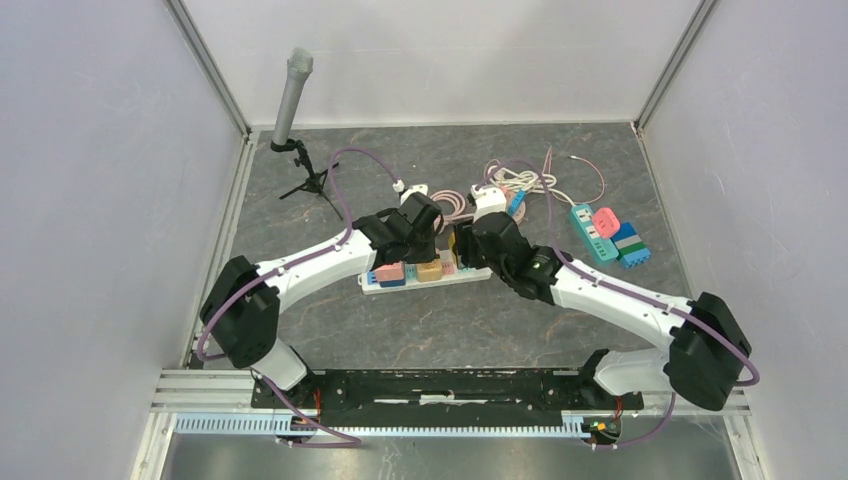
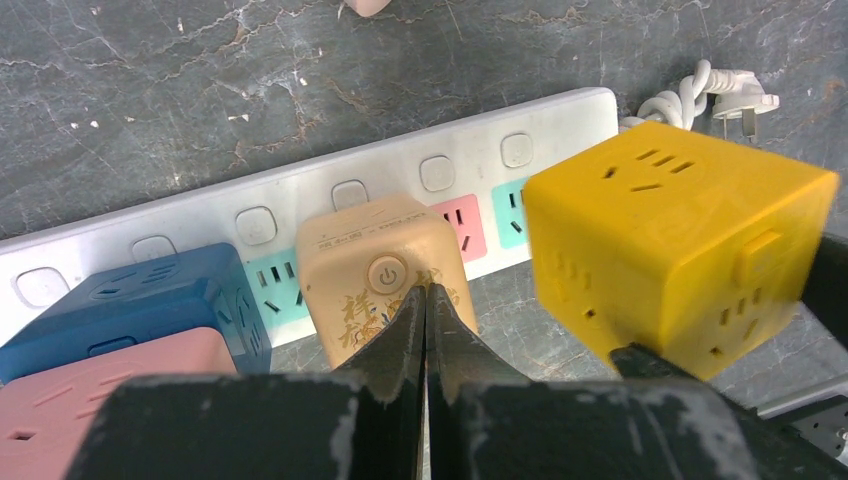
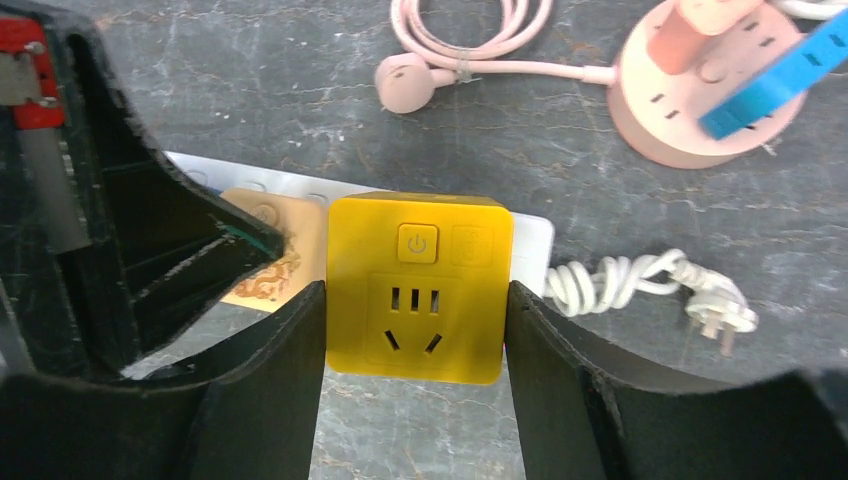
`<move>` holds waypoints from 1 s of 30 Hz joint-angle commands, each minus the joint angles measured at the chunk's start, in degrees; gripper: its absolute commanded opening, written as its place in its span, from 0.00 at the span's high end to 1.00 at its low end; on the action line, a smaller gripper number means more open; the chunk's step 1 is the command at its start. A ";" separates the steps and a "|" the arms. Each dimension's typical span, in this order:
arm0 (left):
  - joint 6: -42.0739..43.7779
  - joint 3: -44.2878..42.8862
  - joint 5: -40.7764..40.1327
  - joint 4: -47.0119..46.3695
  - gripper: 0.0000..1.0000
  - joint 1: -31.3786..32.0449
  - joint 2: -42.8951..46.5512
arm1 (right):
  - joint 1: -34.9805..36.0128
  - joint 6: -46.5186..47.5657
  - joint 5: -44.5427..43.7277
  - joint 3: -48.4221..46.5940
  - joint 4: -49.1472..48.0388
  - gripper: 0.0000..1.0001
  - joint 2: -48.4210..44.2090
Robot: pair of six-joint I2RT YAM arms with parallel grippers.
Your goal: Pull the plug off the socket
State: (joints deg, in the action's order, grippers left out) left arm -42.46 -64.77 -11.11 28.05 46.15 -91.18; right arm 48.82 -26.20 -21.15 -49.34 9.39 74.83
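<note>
left gripper (image 2: 427, 305): closed, tips on beige cube adapter (image 2: 365, 250)
right gripper (image 3: 415, 310): clamping yellow cube adapter (image 3: 418, 225)
white power strip (image 2: 300, 195): beneath both cubes

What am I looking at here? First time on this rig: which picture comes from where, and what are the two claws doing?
A left arm and a right arm stand at the near edge of the table. The wide picture looks down from above and behind them; the other two come from a camera on each wrist. On the table lies a white power strip with cube plugs in it. The right gripper is clamped on the yellow cube plug, which looks tilted up from the strip. The left gripper is shut and empty, its tips at the tan cube plug.
</note>
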 commanded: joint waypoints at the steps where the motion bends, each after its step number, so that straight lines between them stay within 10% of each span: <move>1: 0.38 5.26 -0.68 11.78 0.98 0.17 -4.09 | -1.67 1.63 -4.96 -3.33 1.72 1.00 -5.34; 20: 10.15 -15.92 11.99 13.28 0.51 -0.10 0.87 | -18.25 -1.79 -2.00 11.34 13.59 1.00 -23.74; 30: 11.31 -18.49 5.15 17.11 0.16 -1.47 9.99 | -20.94 -1.24 19.33 15.92 15.28 1.00 -24.70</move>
State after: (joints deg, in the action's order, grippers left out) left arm -33.76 -81.10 -1.72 42.59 45.67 -86.56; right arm 28.32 -26.98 -13.08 -35.03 25.52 50.94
